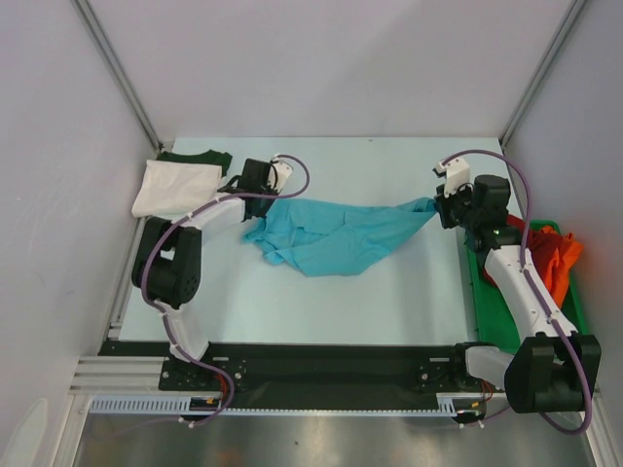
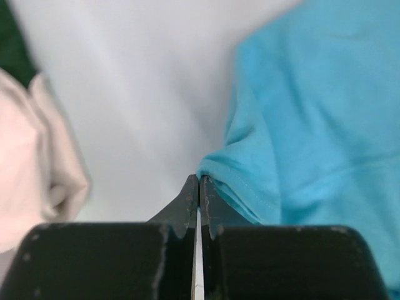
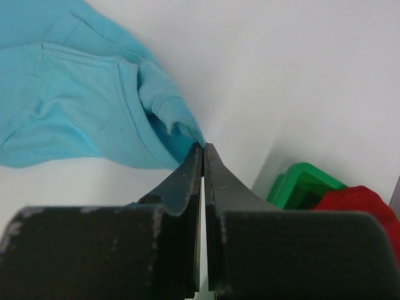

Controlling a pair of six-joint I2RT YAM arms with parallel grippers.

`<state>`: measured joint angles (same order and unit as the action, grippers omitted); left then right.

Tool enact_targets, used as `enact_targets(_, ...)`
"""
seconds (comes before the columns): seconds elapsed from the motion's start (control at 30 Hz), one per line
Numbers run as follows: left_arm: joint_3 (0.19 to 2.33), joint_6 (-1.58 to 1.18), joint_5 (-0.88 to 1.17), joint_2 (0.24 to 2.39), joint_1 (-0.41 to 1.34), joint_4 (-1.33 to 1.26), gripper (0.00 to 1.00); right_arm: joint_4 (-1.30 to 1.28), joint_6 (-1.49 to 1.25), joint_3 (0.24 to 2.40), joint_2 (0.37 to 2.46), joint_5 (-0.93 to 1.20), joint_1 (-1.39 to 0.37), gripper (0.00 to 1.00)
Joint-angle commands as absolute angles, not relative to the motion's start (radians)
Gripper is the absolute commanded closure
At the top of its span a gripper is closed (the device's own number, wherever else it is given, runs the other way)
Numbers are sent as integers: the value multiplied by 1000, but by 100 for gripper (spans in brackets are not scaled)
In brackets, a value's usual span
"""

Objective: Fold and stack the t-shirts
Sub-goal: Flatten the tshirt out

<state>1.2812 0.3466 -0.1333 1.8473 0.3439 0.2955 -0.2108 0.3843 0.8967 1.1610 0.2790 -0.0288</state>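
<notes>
Top external shows left claw (image 1: 265,192) and right claw (image 1: 435,206) each clamped shut on an end of the crumpled turquoise cloth t-shirt (image 1: 336,233), best drawn apart evenly until flat.

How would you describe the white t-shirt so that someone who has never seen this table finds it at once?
Start at the pale table and go to its far left corner, just beyond the left arm. The white t-shirt lies there, a dark green t-shirt showing past its far edge. It is the only white cloth on the table.
</notes>
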Motion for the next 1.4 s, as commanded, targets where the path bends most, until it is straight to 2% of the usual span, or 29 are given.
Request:
enact_targets(0.0, 1258, 387, -305, 1844, 292, 75, 99, -176, 368, 896, 1127, 291, -21, 100)
enact_targets(0.27, 1362, 445, -431, 1986, 169, 38, 100, -183, 356, 899, 1123, 298, -9, 100)
enact_targets(0.3, 1365, 443, -442, 1990, 163, 32, 94, -184, 353, 897, 1123, 299, -6, 100)
enact_targets(0.33, 1364, 445, -437, 1988, 155, 34, 82, -184, 348, 897, 1123, 298, -8, 100)
enact_targets(0.37, 1361, 448, -430, 1985, 153, 37, 60, -183, 344, 894, 1120, 301, -8, 100)
enact_targets(0.53, 1301, 440, -365, 1919, 155, 41, 47, -183, 325, 894, 1120, 311, 21, 100)
enact_targets(0.63, 1232, 446, -303, 1843, 153, 46, 49, -190, 324, 897, 1121, 311, 26, 100)
enact_targets(0.67, 1209, 459, -269, 1800, 152, 52, 55, -190, 324, 897, 1123, 311, 28, 100)
enact_targets(0.77, 1134, 456, -209, 1763, 149, 103, 61, -187, 324, 899, 1127, 311, 31, 100)
enact_targets(0.87, 1138, 427, -158, 1776, 144, 167, 61, -186, 322, 903, 1137, 314, 34, 100)
enact_targets(1.07, 1323, 312, 35, 1887, 124, 354, 61, -192, 328, 928, 1166, 322, 34, 100)
enact_targets(1.37, 1353, 296, 21, 1905, 117, 377, 62, -189, 333, 920, 1161, 318, 34, 100)
